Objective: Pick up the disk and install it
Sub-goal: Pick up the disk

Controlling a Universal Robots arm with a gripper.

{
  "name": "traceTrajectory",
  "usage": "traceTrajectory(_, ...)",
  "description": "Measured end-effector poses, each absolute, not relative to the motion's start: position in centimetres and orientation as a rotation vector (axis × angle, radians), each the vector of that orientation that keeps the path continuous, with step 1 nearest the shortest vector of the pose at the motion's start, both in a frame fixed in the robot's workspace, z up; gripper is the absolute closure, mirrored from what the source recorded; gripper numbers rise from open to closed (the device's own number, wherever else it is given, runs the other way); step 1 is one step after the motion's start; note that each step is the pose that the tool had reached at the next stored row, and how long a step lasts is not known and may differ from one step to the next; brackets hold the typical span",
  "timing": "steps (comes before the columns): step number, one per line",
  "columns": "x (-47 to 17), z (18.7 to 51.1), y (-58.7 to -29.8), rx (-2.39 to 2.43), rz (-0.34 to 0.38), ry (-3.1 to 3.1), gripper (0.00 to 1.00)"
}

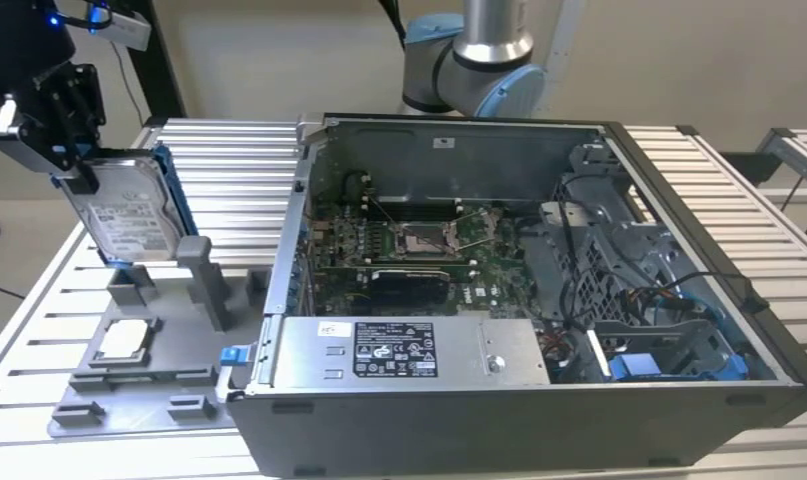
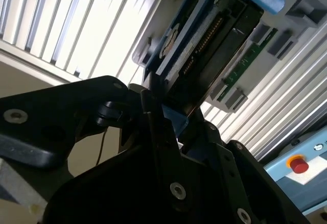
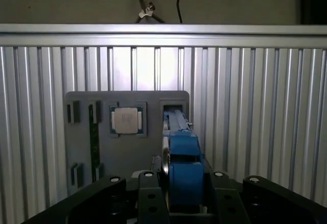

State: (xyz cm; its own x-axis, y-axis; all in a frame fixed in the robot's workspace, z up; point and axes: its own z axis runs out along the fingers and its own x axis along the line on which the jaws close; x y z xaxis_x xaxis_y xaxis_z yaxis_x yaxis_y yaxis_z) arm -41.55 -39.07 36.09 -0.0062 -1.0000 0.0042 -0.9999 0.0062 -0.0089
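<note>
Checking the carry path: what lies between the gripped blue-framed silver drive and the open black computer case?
Exterior view: bare ribbed metal tabletop between drive and case; a grey tray post lower.

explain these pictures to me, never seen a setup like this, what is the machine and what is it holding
It is one robot arm at a ribbed metal table. The exterior view looks on from off the arm; both wrist views come from cameras riding on the arm. On the table lie an open computer case and a grey tray with a small square chip. The end effector is shut on the disk, a silver drive in a blue frame, held upright over the tray.
</note>
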Motion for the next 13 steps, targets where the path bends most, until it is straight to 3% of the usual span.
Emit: traceTrajectory(13, -41.5, 38.3, -39.1, -2.212, -0.015, 2.226, 1.00)
